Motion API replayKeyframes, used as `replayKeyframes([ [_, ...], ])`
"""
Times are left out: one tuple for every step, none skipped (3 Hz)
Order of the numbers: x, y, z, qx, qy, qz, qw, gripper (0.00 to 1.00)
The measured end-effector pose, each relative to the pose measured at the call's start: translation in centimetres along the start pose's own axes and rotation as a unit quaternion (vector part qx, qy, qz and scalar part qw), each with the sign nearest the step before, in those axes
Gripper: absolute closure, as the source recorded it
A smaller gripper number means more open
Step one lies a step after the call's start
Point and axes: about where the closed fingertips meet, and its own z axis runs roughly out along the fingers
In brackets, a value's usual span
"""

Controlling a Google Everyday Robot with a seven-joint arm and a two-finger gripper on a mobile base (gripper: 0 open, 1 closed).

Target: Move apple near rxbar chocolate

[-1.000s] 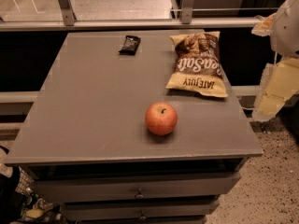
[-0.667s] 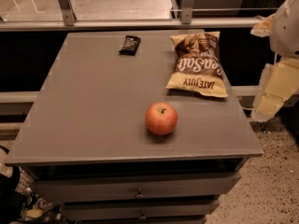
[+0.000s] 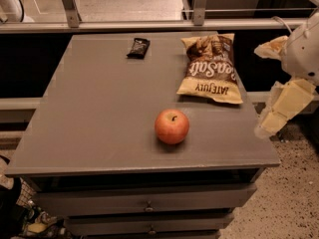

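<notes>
Surface: a flat grey table (image 3: 99,113) with drawers (image 3: 147,203) under its near edge.
Room: a metal rail (image 3: 149,25) runs past the far edge; the speckled floor (image 3: 294,193) shows at the right.
Fruit: the apple (image 3: 172,126) sits stem up, near and right of centre.
Bar: the rxbar chocolate (image 3: 138,48) lies at the far edge, well apart from the apple and left of the chip bag (image 3: 212,68).
Arm: the gripper (image 3: 281,108) is off the table's right edge, apart from every item; it is fully open.
Change: nothing but the gripper has moved since the earlier frame.
</notes>
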Motion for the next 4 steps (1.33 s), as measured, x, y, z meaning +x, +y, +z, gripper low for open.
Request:
replayKeyframes([
  [-1.7, 0.3, 4.0, -0.02, -0.101, 0.01, 0.9946, 0.0],
  [-4.1, 0.4, 7.6, -0.039, -0.194, 0.016, 0.9801, 0.0],
  [-6.0, 0.8, 10.6, -0.06, -0.259, 0.018, 0.964, 0.0],
  [-7.3, 1.8, 13.1, -0.087, -0.293, 0.016, 0.952, 0.0],
])
